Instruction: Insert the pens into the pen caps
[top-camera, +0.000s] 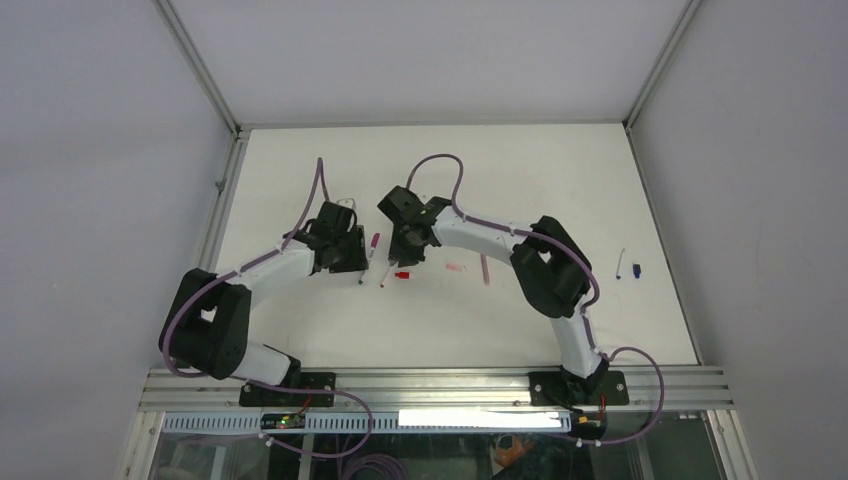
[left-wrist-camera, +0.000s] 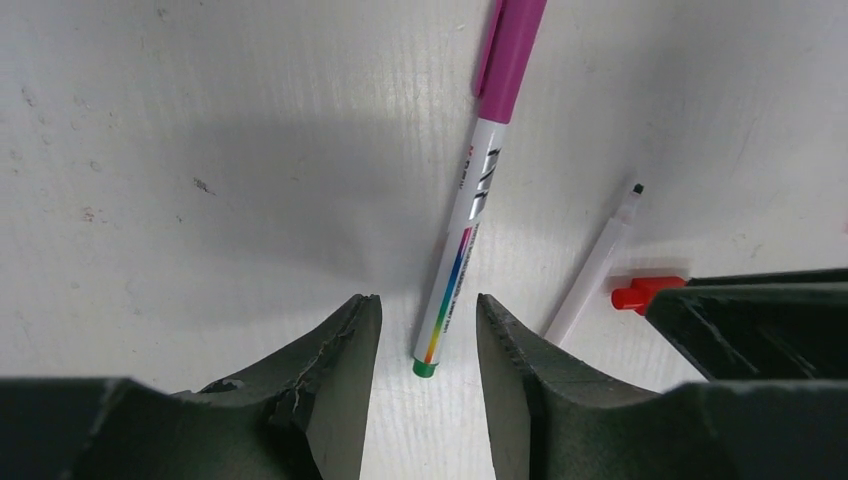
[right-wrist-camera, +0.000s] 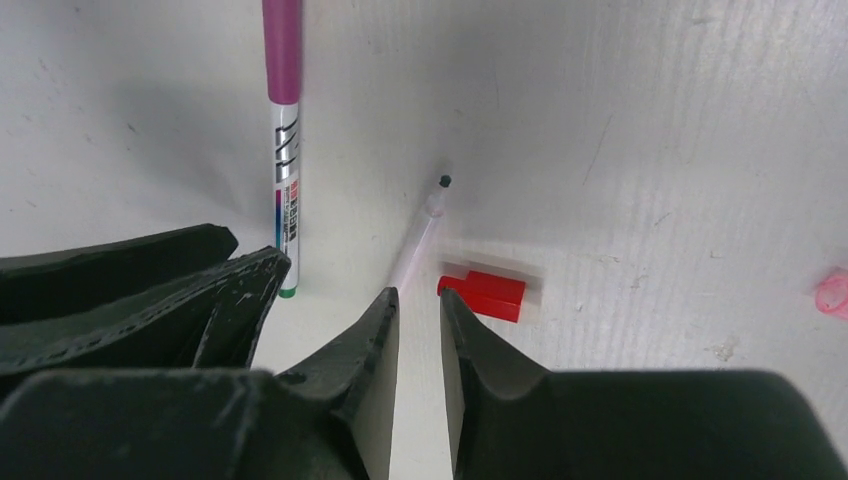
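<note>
White tabletop fills the overhead view; the left gripper and right gripper crowd its middle, with a spare pen and blue cap near the right edge. In the left wrist view, the left gripper's spread fingers straddle the green end of the magenta-capped pen. In the right wrist view, the right gripper is narrowly parted and empty, just short of the uncapped pen beside the red cap. Closing could flick that cap away or knock the neighbouring gripper.

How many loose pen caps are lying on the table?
3: red cap in the middle, pink cap just right of it, dark blue cap far right. More may be hidden.
</note>
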